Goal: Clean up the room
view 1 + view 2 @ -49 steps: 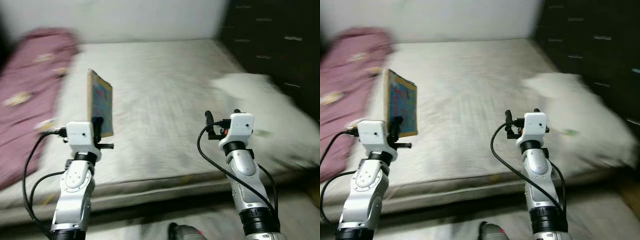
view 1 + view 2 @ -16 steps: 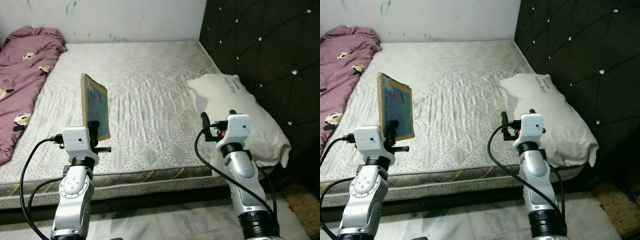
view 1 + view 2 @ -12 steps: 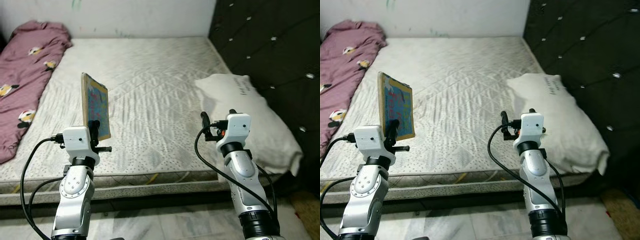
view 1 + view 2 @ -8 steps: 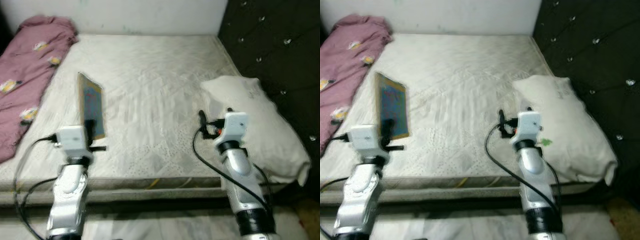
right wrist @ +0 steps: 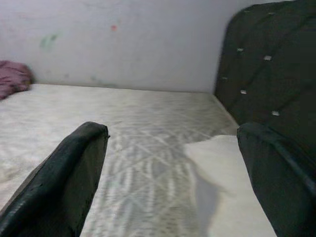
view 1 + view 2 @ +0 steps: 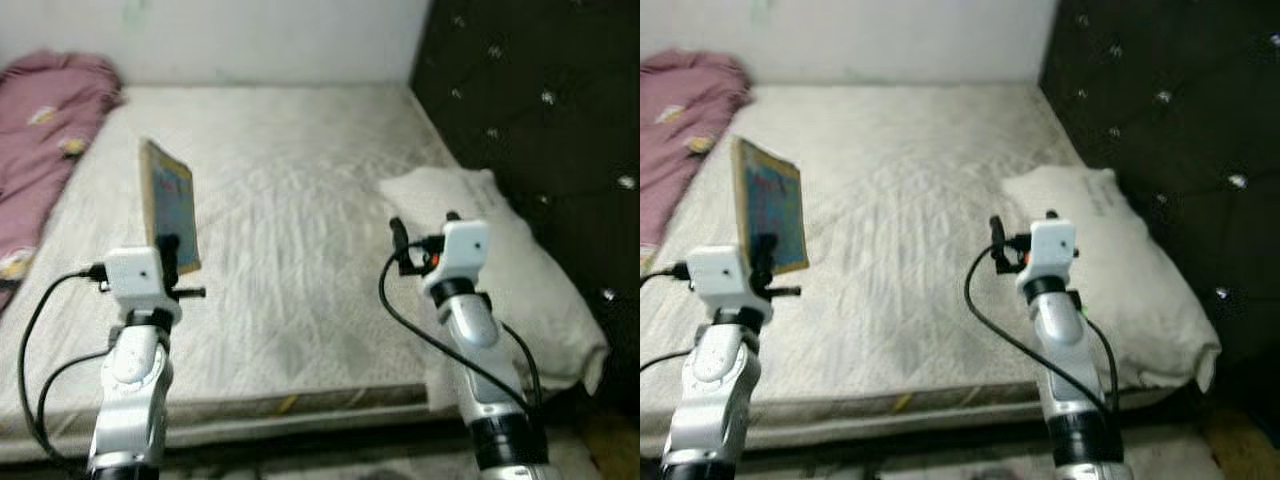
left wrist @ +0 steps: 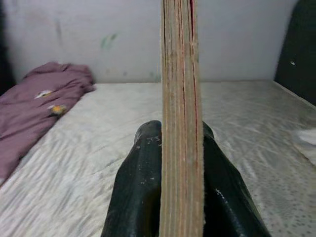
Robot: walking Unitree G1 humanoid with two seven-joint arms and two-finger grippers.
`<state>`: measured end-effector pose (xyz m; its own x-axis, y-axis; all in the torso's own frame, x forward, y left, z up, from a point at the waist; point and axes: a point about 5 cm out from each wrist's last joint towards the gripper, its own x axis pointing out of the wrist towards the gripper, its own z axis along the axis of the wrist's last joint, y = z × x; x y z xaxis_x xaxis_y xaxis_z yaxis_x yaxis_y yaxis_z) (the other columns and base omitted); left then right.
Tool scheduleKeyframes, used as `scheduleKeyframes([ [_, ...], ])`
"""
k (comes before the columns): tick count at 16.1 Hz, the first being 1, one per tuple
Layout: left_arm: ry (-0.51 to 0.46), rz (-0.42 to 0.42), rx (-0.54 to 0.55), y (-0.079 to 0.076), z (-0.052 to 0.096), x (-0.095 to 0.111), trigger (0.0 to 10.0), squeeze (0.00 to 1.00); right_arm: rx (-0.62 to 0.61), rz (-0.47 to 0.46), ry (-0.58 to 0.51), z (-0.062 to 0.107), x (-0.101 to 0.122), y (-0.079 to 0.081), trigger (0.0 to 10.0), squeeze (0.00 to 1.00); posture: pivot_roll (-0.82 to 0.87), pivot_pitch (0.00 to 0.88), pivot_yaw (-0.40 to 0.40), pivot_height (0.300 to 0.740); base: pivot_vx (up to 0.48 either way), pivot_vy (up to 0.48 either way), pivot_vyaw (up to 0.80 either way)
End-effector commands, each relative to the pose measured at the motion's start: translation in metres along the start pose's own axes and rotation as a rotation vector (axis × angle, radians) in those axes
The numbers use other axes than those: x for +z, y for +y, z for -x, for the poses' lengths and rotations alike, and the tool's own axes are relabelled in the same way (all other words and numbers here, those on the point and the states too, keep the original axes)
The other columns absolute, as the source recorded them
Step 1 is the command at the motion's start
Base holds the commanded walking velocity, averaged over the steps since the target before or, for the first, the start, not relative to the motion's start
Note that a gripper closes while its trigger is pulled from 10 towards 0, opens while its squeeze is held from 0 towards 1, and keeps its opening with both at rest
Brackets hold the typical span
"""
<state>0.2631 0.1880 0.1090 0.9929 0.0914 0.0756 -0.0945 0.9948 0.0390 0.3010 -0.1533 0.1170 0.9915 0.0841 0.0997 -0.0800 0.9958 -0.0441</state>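
Observation:
My left gripper [image 6: 168, 252] is shut on a thin book [image 6: 168, 205] with a colourful cover and tan edges, held upright above the near part of the mattress [image 6: 290, 170]. In the left wrist view the book's page edge [image 7: 180, 118] stands between the two black fingers [image 7: 136, 192]. My right gripper [image 6: 420, 232] is raised in front of the white pillow [image 6: 510, 270] and is open with nothing between its fingers [image 5: 74, 182]. A crumpled maroon blanket [image 6: 45, 120] lies on the far left of the bed.
A dark tufted headboard [image 6: 540, 100] runs along the right side of the bed. A pale wall [image 6: 250, 40] stands behind it. The mattress's front edge [image 6: 300, 405] is close before me, with a strip of floor [image 6: 940, 465] below.
The view has shifted and tilted as I move, so the bed sits slightly differently in the picture. Both arms keep their poses; the left one still holds the book upright.

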Motion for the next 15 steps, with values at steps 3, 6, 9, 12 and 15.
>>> scheduleKeyframes([
  [3, 0.012, -0.046, -0.037, -0.0100, 0.0027, -0.0021, 10.0, 0.00, -0.020, 0.024, -0.005, 0.0008, 0.0002, -0.0066, 10.0, 0.00, 0.00, 0.003, -0.006, 0.740, 0.000, 0.000, 0.41],
  [6, 0.008, -0.058, -0.043, -0.0109, 0.0030, -0.0015, 10.0, 0.00, -0.015, 0.026, -0.006, 0.0002, 0.0005, -0.0056, 10.0, 0.00, 0.01, 0.003, -0.008, 0.740, 0.000, 0.000, 0.68],
  [9, -0.007, -0.051, -0.060, -0.0118, 0.0013, 0.0011, 10.0, 0.00, -0.018, 0.034, -0.006, -0.0026, 0.0013, -0.0062, 10.0, 0.00, 0.02, 0.007, -0.019, 0.740, 0.000, 0.000, 0.38],
  [12, -0.008, -0.058, -0.061, -0.0118, 0.0017, 0.0019, 10.0, 0.00, -0.020, 0.036, -0.010, -0.0031, 0.0023, -0.0060, 10.0, 0.00, 0.02, 0.013, -0.012, 0.740, 0.000, 0.000, 0.00],
  [15, -0.004, -0.051, -0.058, -0.0115, 0.0018, 0.0019, 10.0, 0.00, -0.024, 0.039, -0.008, -0.0028, 0.0019, -0.0069, 10.0, 0.00, 0.01, 0.016, -0.009, 0.740, 0.000, 0.000, 0.00],
])
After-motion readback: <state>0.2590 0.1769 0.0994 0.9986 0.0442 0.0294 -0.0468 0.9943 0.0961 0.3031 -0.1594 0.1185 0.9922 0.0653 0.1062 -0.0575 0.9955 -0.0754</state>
